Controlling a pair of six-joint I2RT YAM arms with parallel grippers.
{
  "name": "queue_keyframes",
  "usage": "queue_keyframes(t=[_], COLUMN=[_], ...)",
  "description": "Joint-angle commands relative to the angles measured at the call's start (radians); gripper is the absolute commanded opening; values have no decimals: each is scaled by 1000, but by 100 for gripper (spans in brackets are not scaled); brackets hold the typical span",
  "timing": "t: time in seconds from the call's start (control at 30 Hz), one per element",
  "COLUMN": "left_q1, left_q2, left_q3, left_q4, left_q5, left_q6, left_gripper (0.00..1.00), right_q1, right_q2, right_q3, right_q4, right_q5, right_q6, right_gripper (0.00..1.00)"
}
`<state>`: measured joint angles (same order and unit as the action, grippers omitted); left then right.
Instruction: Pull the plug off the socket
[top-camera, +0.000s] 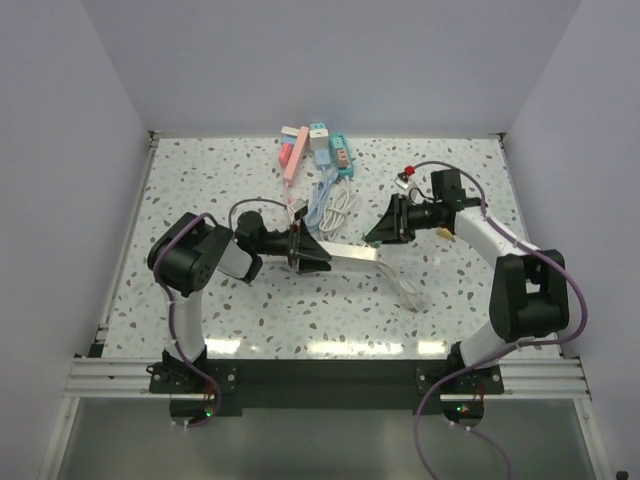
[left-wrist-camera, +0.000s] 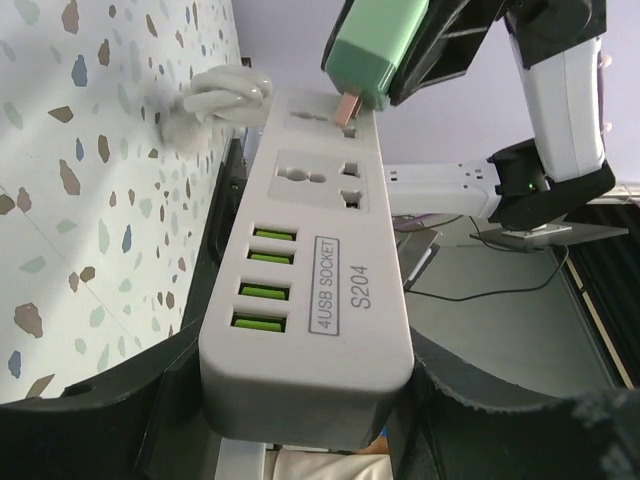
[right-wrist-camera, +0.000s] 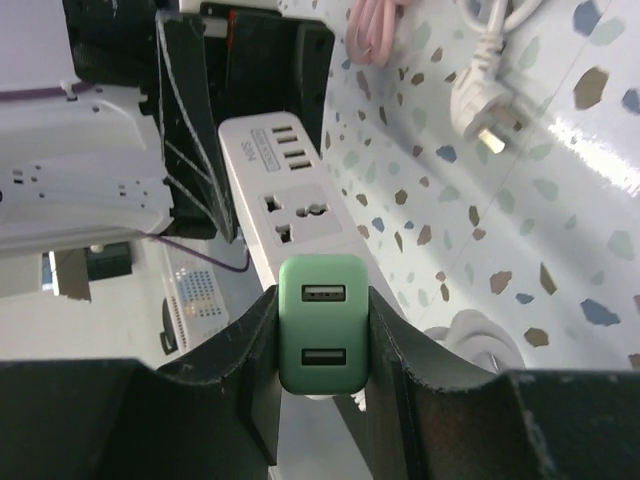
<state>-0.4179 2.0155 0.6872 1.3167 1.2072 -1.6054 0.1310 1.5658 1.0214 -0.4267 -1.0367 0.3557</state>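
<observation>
A white power strip (left-wrist-camera: 310, 300) with green USB ports is held off the table at its near end by my left gripper (left-wrist-camera: 310, 405), which is shut on it. It also shows in the top view (top-camera: 355, 256) and the right wrist view (right-wrist-camera: 290, 200). My right gripper (right-wrist-camera: 322, 345) is shut on a green two-port USB plug (right-wrist-camera: 322, 325). In the left wrist view the plug (left-wrist-camera: 375, 50) is tilted above the strip's far socket. Its copper prongs (left-wrist-camera: 347, 105) are bared, with only their tips at the socket face. In the top view both grippers, left (top-camera: 312, 252) and right (top-camera: 382, 230), face each other mid-table.
Pink and teal chargers (top-camera: 318, 148) lie at the back edge with a coil of white cable (top-camera: 335, 205) in front of them. A small red-topped part (top-camera: 406, 172) sits on my right gripper. The strip's white cord (top-camera: 405, 290) trails toward the front right.
</observation>
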Motion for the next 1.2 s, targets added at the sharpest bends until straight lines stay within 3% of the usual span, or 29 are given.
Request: queue_keyframes(t=[0.0,0.3,0.4,0.43,0.47,0.6,0.8,1.0,1.13,1.17], left_q1=[13,27,56,57,57,57,57,57,60,60], left_q2=[-32,-66,-112,-129,-135,-124,-32,-23,-79,-89], left_q3=[-8,9,11,26,44,180,291,288,264,261], left_q4=[579,560,272,80,-12,-322,-410,-458,-574,-649], left_q5=[120,36,-34,-49,-58,-100,-100,-103,-136,-143], left_q6=[-34,-31,181,250,372,567,601,637,731,777], left_gripper=[0,0,0,0,0,0,0,0,0,0], right_q1=[-37,-37,-36,-34,-31,63,125,118,87,78], right_q2=[16,-1,-36,-36,-38,-62,-62,-79,-110,-110], right_q3=[123,82,10,-4,-18,-55,-106,-54,11,26], right_q4=[8,-55,-47,-43,-35,-96,-83,-86,-75,-90], right_q5=[64,174,190,143,110,131,182,266,432,558], right_q6=[-59,-54,-37,-18,-12,-33,-37,-29,40,49], right_gripper=[0,0,0,0,0,0,0,0,0,0])
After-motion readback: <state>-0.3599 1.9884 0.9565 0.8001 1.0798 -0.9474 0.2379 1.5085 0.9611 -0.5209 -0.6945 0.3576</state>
